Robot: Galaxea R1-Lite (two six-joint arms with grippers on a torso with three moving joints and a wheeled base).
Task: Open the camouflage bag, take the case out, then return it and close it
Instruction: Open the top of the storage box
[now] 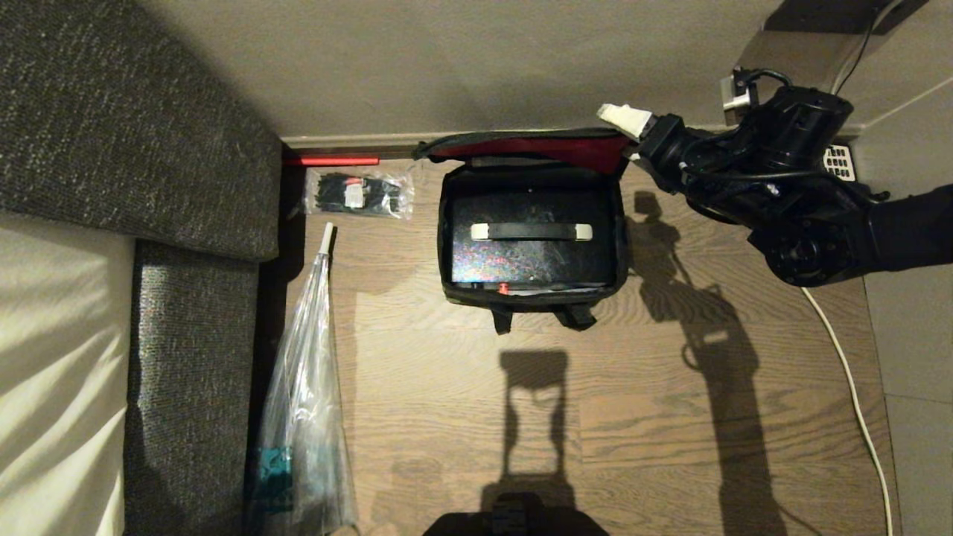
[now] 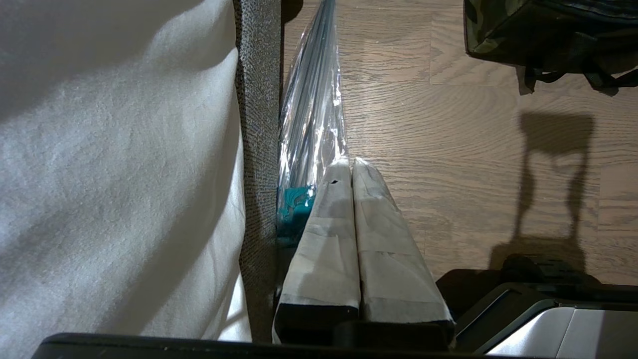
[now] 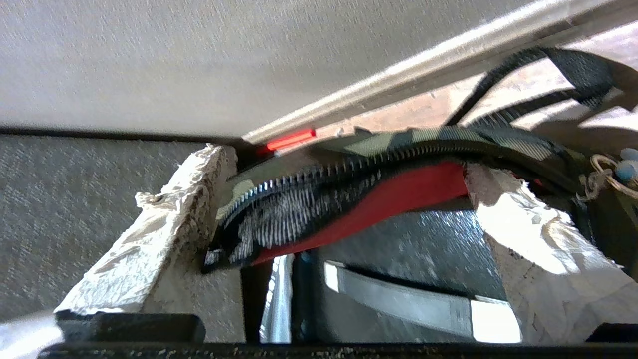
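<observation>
Head view first, from where I stand: nearest the robot lies bare wooden floor (image 1: 670,461) crossed by long shadows, with a folded clear plastic umbrella lying along the edge of the grey sofa (image 1: 134,134) on the robot's left. The left gripper (image 2: 351,169) hangs low by that plastic umbrella, its taped fingers pressed together on nothing, well apart from the work.

Further out sits the camouflage bag (image 1: 532,294), its lid (image 1: 536,145) thrown back toward the wall so the red lining shows. The case (image 1: 532,257) rests inside, filling it almost to the walls, its handle (image 1: 531,231) running left to right, parallel to the wall, with pale ends. A small packet (image 1: 359,193) lies on the floor left of the bag.

Furthest, at the lid's right back corner, is the right gripper (image 3: 344,209). Its fingers are spread wide to either side of the lid's zipper edge (image 3: 319,184), holding nothing, as I read it. The case handle lies below and to the robot's left of this gripper, so the right arm is clearly the nearer one; reaching it would mean coming down inside the lid.

The bag's camouflage top is mostly turned away, and the case's latch shows only as a red speck at its near edge.
</observation>
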